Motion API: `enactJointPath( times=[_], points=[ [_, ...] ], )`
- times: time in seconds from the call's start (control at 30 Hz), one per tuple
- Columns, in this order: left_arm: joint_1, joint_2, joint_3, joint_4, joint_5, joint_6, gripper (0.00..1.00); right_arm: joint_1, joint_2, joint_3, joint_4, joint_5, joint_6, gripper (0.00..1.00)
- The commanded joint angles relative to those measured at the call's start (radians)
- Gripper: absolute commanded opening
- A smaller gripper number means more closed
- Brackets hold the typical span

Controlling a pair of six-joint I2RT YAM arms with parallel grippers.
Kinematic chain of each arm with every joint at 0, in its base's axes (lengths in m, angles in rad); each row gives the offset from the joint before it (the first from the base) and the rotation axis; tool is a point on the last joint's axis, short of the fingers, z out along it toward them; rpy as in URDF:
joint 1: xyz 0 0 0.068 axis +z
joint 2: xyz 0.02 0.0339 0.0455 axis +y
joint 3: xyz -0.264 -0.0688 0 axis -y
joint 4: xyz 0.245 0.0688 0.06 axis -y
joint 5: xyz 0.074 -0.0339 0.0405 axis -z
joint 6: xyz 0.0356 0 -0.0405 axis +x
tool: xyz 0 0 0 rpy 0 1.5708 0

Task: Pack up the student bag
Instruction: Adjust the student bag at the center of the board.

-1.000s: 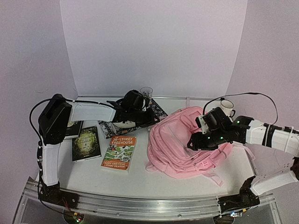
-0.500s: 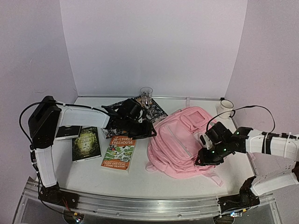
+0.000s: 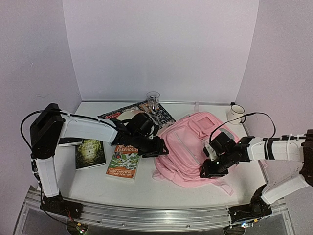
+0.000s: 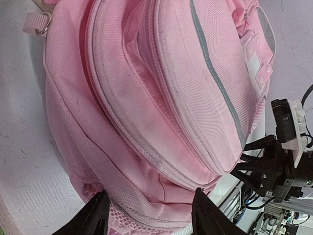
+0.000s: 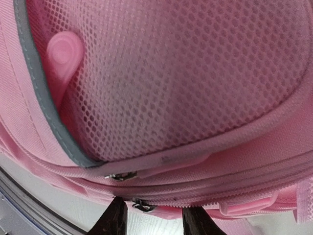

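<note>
While the student bag (image 3: pixel 188 147) lies on the right half of the table (image 3: pixel 146 188), bare tabletop runs along its near edge. The left arm reaches low across, left gripper (image 3: pixel 160 149) spread at the bag's left edge; right gripper (image 3: pixel 208 169), fingers apart, is at its near side.

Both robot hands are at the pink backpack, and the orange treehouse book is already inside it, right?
Not quite. The left gripper and the right gripper are both at the pink backpack, but the orange treehouse book is not inside it. It lies flat on the table, left of the bag; the top external view shows it.
</note>
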Motion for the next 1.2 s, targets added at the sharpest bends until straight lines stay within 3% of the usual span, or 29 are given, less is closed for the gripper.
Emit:
enactJointPath(
  times=[0.0,0.1,0.27,0.33,0.4,0.67,0.83,1.0,1.1,1.17],
  points=[
    [-0.003,0.022,-0.027,0.071,0.034,-0.047,0.54,0.000,0.042,-0.022,0.030,-0.056,-0.016,0.38],
    [-0.004,0.031,-0.044,0.114,0.053,-0.074,0.44,0.000,0.055,-0.025,0.036,-0.075,-0.020,0.36],
    [-0.003,0.022,-0.074,0.164,0.040,-0.112,0.18,0.004,0.018,-0.006,0.011,-0.119,0.002,0.07],
    [-0.003,0.018,-0.079,0.177,0.033,-0.120,0.08,0.013,-0.004,0.020,-0.009,-0.131,0.015,0.00],
    [-0.004,0.015,-0.085,0.196,0.035,-0.129,0.01,0.031,-0.015,0.059,-0.030,-0.138,0.031,0.00],
    [-0.011,-0.013,-0.124,0.356,0.049,-0.200,0.00,0.124,0.083,0.256,-0.037,-0.172,0.076,0.00],
    [-0.024,-0.033,-0.104,0.369,0.016,-0.205,0.00,0.151,0.173,0.369,-0.048,-0.154,0.051,0.00],
    [-0.007,-0.053,-0.096,0.357,-0.045,-0.140,0.00,0.150,0.196,0.387,-0.057,-0.109,0.046,0.01],
    [0.027,-0.032,-0.074,0.343,-0.052,-0.069,0.00,0.150,0.214,0.406,-0.028,-0.102,0.066,0.11],
    [0.046,-0.016,-0.051,0.327,-0.065,-0.002,0.03,0.149,0.229,0.424,0.004,-0.090,0.077,0.12]
  ],
)
